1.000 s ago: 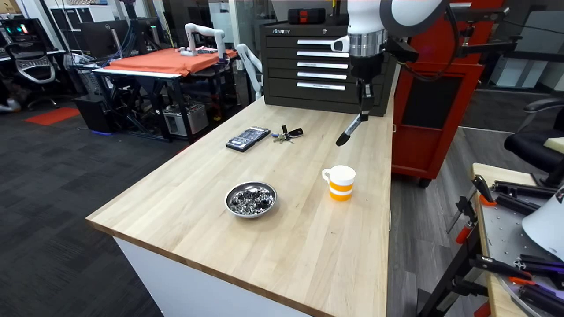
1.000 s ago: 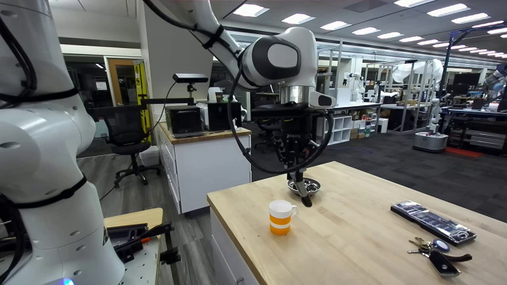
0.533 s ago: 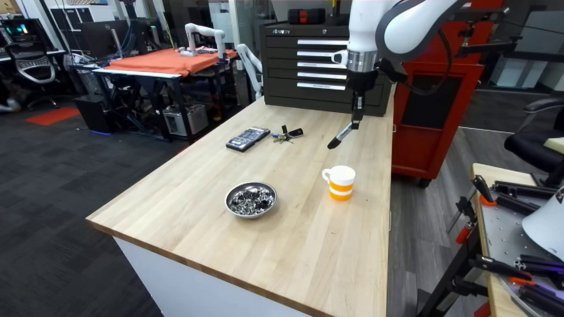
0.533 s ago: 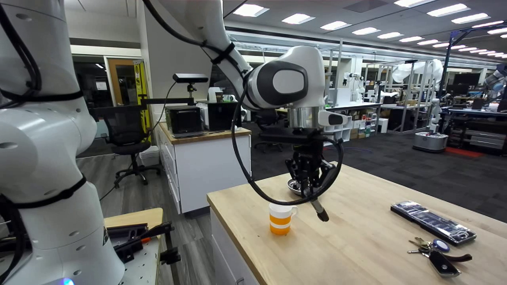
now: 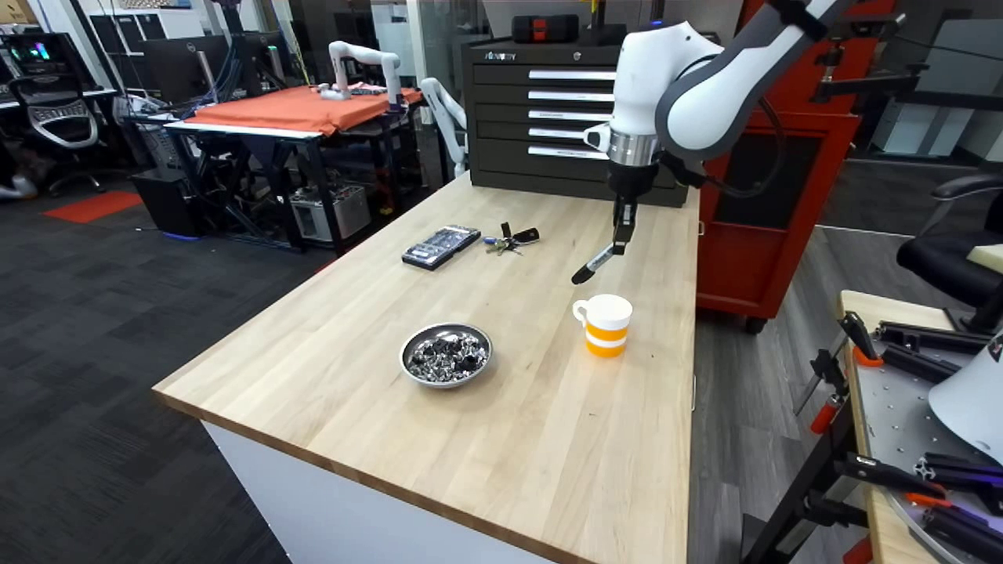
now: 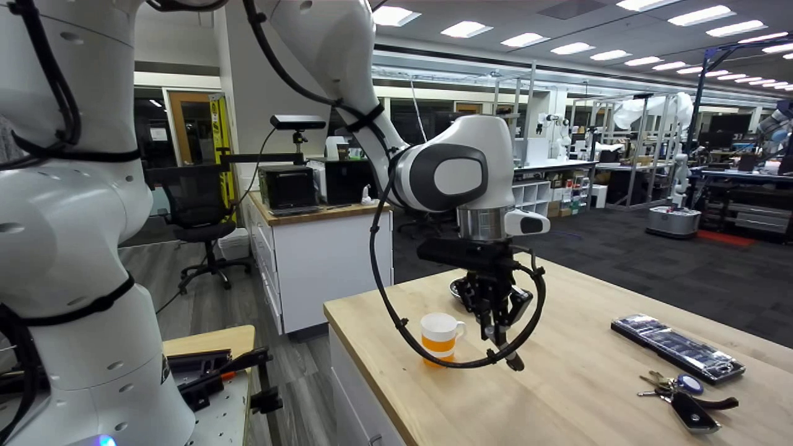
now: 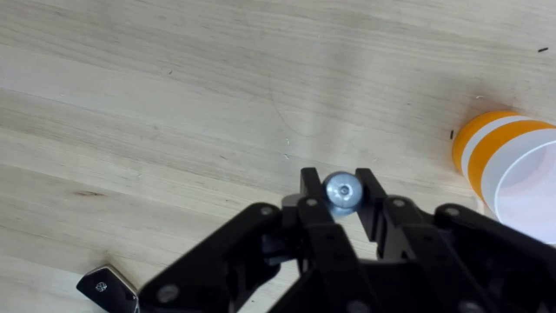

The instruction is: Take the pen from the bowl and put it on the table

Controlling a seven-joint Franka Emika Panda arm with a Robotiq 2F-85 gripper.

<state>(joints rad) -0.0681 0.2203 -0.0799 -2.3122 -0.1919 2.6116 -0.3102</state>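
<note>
My gripper (image 5: 621, 241) is shut on the pen (image 5: 593, 264), a silver-grey marker with a black cap. It holds the pen tilted, cap end down, above the table (image 5: 517, 439). In an exterior view the gripper (image 6: 495, 331) and pen (image 6: 514, 360) are partly behind a cable loop. In the wrist view the pen's round end (image 7: 344, 191) sits between the fingertips (image 7: 338, 184). The cup, an orange-and-white striped cup with a handle (image 5: 607, 325), stands upright beside the gripper, apart from it. It also shows in the wrist view (image 7: 488, 148) and in an exterior view (image 6: 438, 328).
A metal dish of small metal parts (image 5: 447, 356) stands on the table. A flat dark case (image 5: 441, 247) and a bunch of keys (image 5: 513, 240) lie farther along; the keys also show in the wrist view (image 7: 106, 287). A dark drawer chest (image 5: 541, 117) stands at one end.
The gripper has come down toward the table with the pen in it, and in an exterior view it has shifted left. The cup, dish, case and keys have not moved.
</note>
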